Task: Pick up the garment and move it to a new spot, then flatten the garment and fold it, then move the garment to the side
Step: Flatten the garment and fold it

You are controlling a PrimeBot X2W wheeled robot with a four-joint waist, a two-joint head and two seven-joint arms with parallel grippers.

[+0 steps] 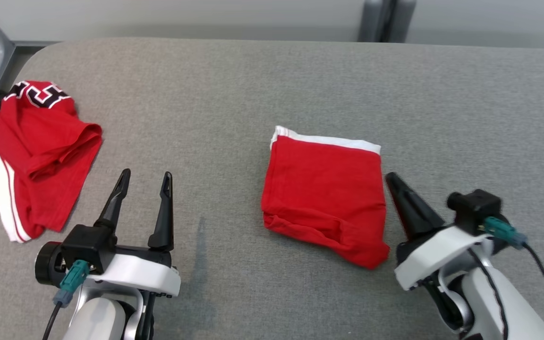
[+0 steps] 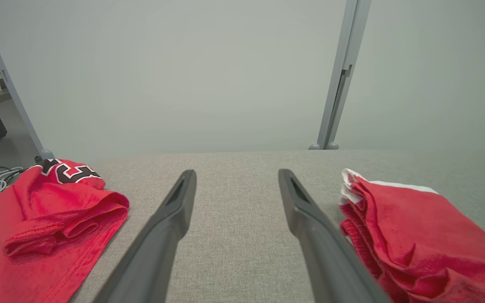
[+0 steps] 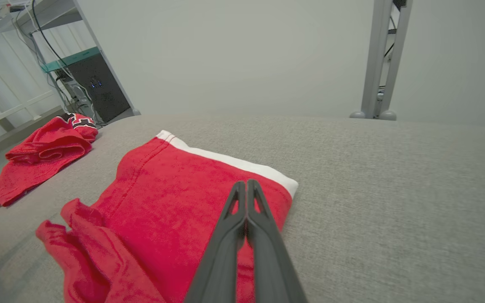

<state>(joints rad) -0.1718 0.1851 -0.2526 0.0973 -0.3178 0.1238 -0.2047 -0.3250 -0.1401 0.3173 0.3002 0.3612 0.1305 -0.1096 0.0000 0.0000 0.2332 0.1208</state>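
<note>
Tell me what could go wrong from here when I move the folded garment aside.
The right gripper is shut at the right edge of the folded garment with no cloth pinched; a sweep may drag the top layer and undo the fold.
Its near edge is bunched and loose and could spill open.
A crumpled red jersey lies at the left edge of the table; pushing leftward might tangle with it or knock it off.

Your left gripper (image 1: 147,174) is resting at the lower left of the head view, its two dark fingers standing wide apart and pointing up. Your right gripper (image 1: 391,177) is leaning up and to the left from the lower right, its fingers pressing tightly together.
</note>
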